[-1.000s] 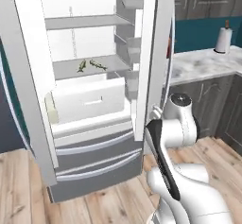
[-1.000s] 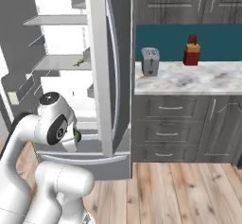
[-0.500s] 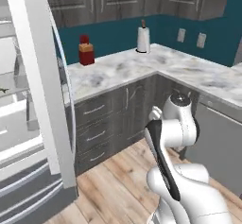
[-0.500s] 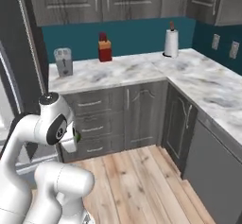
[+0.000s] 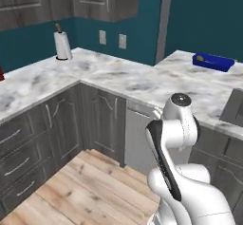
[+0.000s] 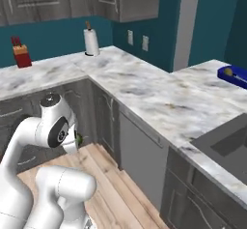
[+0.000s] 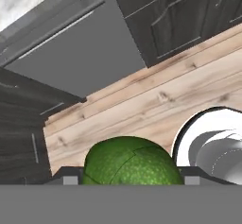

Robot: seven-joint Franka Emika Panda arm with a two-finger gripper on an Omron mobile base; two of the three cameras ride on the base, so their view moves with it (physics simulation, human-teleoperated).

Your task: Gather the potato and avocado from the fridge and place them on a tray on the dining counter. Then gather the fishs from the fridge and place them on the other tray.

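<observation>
The gripper [image 7: 127, 180] is clamped on the dark green bumpy avocado [image 7: 131, 162], carried low over the floor. The shallow bright blue tray [image 5: 213, 61] sits far right on the grey-white marbled dining counter [image 5: 190, 84]. I'd keep it level and lift well above the counter edge before approaching.

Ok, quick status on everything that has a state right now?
avocado: held between the gripper fingers, above the wood floor
gripper: shut on avocado
blue tray: on the counter, one small brownish item already in it
sink: nothing visible in it
cabinet doors: closed
</observation>
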